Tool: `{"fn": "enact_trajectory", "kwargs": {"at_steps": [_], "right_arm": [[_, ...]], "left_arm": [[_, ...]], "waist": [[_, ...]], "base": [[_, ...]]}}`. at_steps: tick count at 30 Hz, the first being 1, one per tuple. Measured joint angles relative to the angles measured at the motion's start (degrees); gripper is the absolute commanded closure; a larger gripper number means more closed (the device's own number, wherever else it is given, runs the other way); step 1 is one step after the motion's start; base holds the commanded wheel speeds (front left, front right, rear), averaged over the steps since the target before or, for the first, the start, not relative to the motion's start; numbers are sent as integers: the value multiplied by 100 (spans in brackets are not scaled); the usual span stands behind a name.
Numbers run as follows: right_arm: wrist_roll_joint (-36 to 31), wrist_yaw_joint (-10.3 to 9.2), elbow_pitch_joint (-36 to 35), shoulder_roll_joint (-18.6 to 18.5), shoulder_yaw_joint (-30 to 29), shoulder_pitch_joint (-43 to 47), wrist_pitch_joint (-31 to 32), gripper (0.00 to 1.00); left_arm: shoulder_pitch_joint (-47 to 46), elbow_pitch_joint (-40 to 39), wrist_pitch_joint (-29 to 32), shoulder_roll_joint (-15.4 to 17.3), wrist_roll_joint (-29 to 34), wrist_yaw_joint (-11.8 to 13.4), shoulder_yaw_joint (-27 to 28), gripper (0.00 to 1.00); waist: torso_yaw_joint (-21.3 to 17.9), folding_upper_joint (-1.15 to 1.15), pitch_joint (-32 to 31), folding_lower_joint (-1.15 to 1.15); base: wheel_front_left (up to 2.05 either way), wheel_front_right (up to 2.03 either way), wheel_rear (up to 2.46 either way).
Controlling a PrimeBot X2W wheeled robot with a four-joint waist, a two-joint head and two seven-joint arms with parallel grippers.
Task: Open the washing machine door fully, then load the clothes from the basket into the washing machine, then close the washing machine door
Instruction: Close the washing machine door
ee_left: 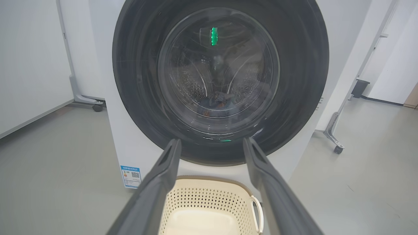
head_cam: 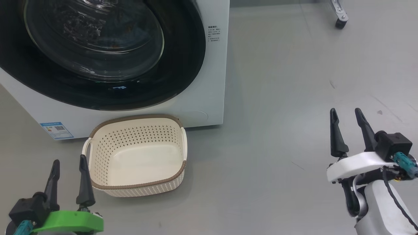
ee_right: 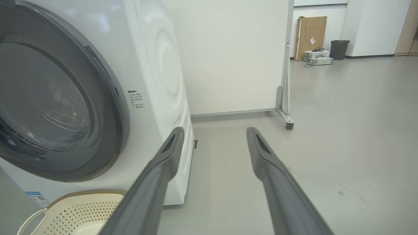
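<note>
Basket: the small rectangular cream plastic basket (head_cam: 143,133) with perforated sides, a brown woven-look rim and white side handles stands upright on the grey floor (head_cam: 277,98), mouth up, with nothing in it; its bare bottom shows.
Basket axis: its long side runs left to right in the head view, parallel to the washer's front.
Basket place: just before the foot of the big white front-loading washing machine (head_cam: 212,81); whether they touch I cannot tell.
Drum: in the left wrist view, a dim bluish heap with orange-brown flecks, the clothes (ee_left: 217,99), lies low in the perforated steel drum behind the glass.
Door: the large round washing machine door (head_cam: 183,65), with a wide glossy black rim and a bulging clear glass centre, sits shut against the machine's front, facing the robot.
Hard to make out: reflections and a green glint cross the glass, so a cream garment cannot be picked out.
Cut off: the head view crops the door's top and left.
Label: a blue label (head_cam: 56,130) is at the washer's lower left corner.
Left claw (head_cam: 70,160): fingers spread, holding nothing, just left of the basket and pointing at the door.
Right claw (head_cam: 345,111): fingers spread, holding nothing, well apart to the right over bare floor.
</note>
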Motion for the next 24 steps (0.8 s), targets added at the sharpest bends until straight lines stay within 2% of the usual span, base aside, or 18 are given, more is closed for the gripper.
{"fn": "enact_trajectory", "kwargs": {"at_steps": [10, 24], "right_arm": [[-182, -37, -353, 10, -41, 588, 0, 0], [-248, -32, -575, 101, 12, 999, 0, 0]], "left_arm": [[278, 55, 0, 7, 242, 0, -89, 0], [380, -42, 0, 11, 325, 0, -178, 0]], "waist": [[-32, 0, -319, 0], [-5, 0, -416, 0]], "base": [[0, 0, 0], [0, 0, 0]]}}
